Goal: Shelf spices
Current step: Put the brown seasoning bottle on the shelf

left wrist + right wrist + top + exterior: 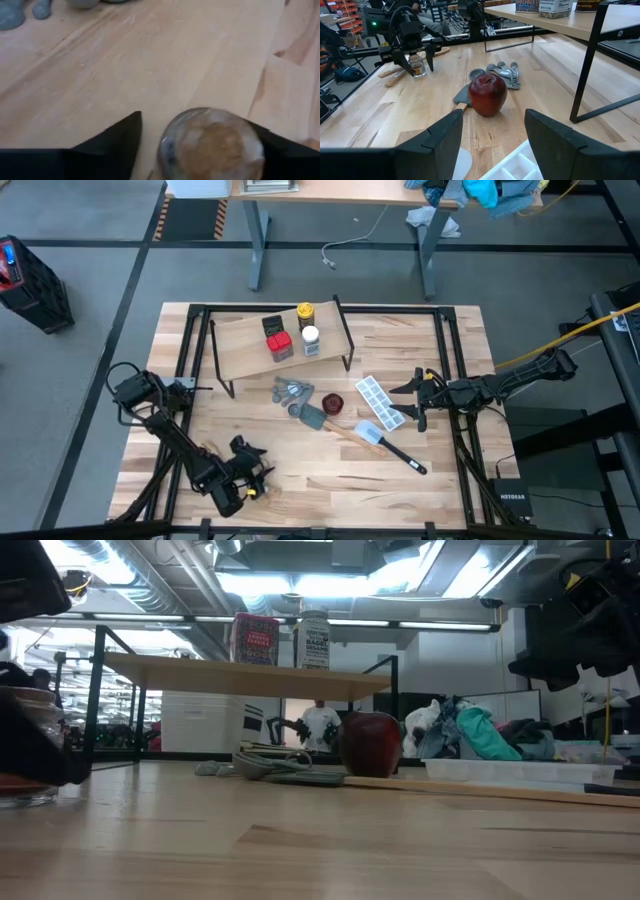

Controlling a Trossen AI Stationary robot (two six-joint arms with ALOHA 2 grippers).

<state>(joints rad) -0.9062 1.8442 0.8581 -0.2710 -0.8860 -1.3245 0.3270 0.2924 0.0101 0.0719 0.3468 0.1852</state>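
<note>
Grey-brown tiny jar stands on the tabletop near its front-left corner, between the spread fingers of the left gripper; contact cannot be told. Right gripper hangs open beside the ice tray, well apart from the shelf.

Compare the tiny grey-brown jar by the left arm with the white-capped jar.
The tiny grey-brown glass jar stands on the wooden tabletop; the white-capped jar stands on the light-wood shelf. The tiny jar sits between the left end effector's fingers; the white-capped jar has no end effector near. Both are upright.
</note>
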